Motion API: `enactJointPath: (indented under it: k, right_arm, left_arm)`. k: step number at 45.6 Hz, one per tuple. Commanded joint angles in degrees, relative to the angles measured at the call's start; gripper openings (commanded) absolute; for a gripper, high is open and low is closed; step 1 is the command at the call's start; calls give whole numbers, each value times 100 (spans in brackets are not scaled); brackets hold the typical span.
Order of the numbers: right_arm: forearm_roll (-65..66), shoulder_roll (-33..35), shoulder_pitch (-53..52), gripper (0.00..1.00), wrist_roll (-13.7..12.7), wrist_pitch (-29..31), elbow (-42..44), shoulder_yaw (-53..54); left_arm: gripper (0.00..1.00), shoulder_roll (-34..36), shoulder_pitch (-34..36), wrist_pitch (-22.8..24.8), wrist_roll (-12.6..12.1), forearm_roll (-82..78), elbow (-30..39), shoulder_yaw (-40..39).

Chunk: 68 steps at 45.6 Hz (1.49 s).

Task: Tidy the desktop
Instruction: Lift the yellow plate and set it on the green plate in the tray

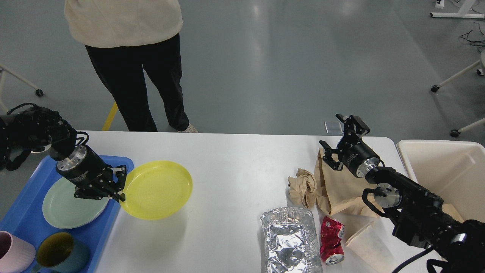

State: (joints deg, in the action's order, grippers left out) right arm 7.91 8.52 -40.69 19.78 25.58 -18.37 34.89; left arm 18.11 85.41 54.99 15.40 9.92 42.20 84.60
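Observation:
The white desktop (235, 163) fills the lower part of the head view. My left gripper (120, 185) is shut on the left rim of a yellow plate (157, 189) and holds it lifted above the desktop, beside the blue tray (22, 223). The tray holds a pale green plate (64, 208), a pink cup (13, 254) and a dark teal cup (62, 254). My right gripper (337, 138) is open and empty above the far right of the desktop, over a brown paper bag (339, 185).
Crumpled brown paper (303, 187), a foil tray (290, 240), a crushed red can (332, 240) and a paper napkin (369, 244) lie at the front right. A cream bin (443, 170) stands past the right edge. A person (132, 57) stands behind the table.

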Motion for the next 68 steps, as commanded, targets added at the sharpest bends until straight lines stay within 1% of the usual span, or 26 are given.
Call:
enactJointPath:
  k: [1, 8, 14, 18, 22, 28, 35, 40, 43, 52, 59, 64, 68]
  right_arm:
    - [0, 0, 0, 100, 0, 0, 0, 0]
    - [0, 0, 0, 100, 0, 0, 0, 0]
    - [0, 0, 0, 100, 0, 0, 0, 0]
    - [0, 0, 0, 100, 0, 0, 0, 0]
    - [0, 0, 0, 100, 0, 0, 0, 0]
    - [0, 0, 0, 100, 0, 0, 0, 0]
    - [0, 0, 0, 100, 0, 0, 0, 0]
    - [0, 0, 0, 100, 0, 0, 0, 0]
    - [0, 0, 0, 100, 0, 0, 0, 0]
    - [0, 0, 0, 100, 0, 0, 0, 0]
    - [0, 0, 0, 100, 0, 0, 0, 0]
    - [0, 0, 0, 100, 0, 0, 0, 0]
    - [0, 0, 0, 100, 0, 0, 0, 0]
  left_arm:
    - [0, 184, 152, 1, 7, -8, 7, 399]
    - [0, 649, 169, 1, -2, -16, -1, 715]
    - [0, 1150, 90, 1, 7, -183, -115, 777]
    - [0, 1362, 20, 1, 7, -271, -352, 777]
    - [0, 1476, -208, 1, -2, -289, -642, 707]
    - [0, 1503, -525, 1, -2, -298, -1038, 663]
    - [1, 1441, -744, -6, 16, -298, -1091, 654]
    - [1, 1397, -903, -182, 16, -289, -1126, 645]
    - [1, 1397, -1034, -217, 16, -289, -1258, 637]
    - [1, 1468, -1122, -278, 16, -298, -1530, 663]
    - [1, 1485, -1324, -621, 7, -298, -1706, 645]
    - [1, 1476, -1518, -955, -2, -298, -1777, 461]
    - [1, 1450, -1588, -1096, -2, -298, -1777, 355]
